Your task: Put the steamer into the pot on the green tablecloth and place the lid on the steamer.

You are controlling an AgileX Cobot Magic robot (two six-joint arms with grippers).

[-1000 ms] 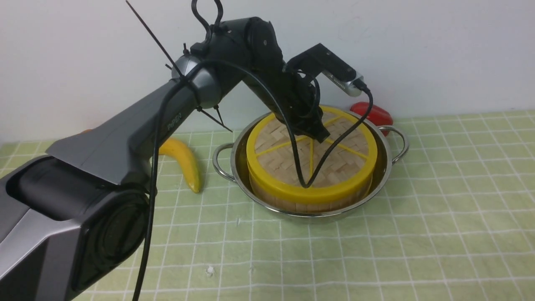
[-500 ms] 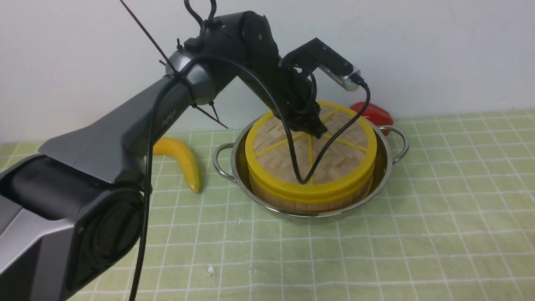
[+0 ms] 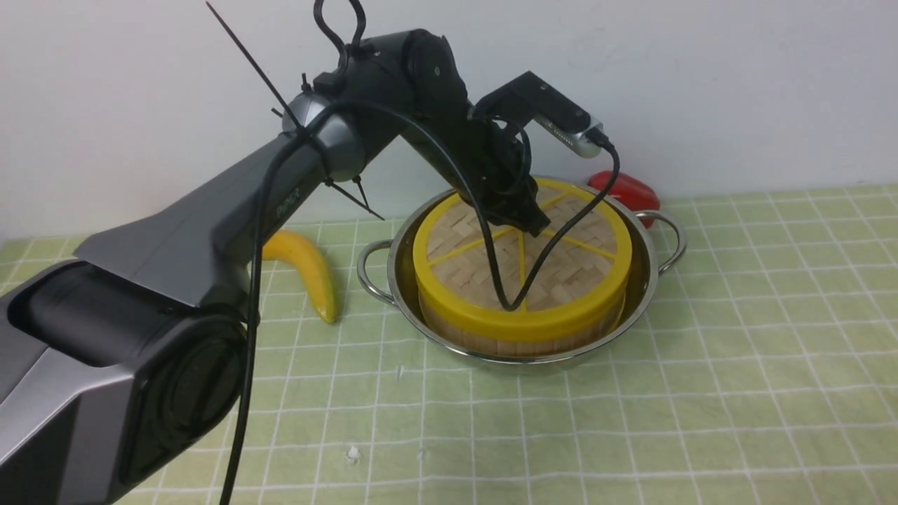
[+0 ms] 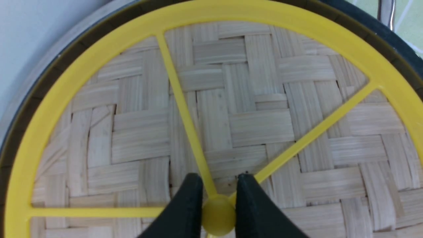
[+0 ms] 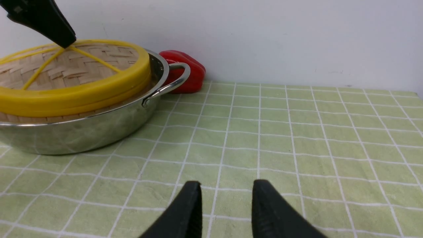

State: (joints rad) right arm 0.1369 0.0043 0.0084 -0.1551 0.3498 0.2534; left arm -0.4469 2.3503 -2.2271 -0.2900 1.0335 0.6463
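**Seat the lid flat, then let go of the knob**

The left gripper [image 4: 216,211] pinches the centre knob [image 4: 218,219] of the lid [image 3: 523,256], which sits on the steamer [image 3: 519,340] inside the pot [image 3: 652,280] on the green tablecloth [image 3: 701,393]. The 2 yellow rims look stacked and nearly flush. The step probably calls for checking that the lid lies level all round, then opening straight and lifting clear without dragging the knob sideways. The right gripper [image 5: 226,206] hangs apart over bare cloth, jaws spread and empty.
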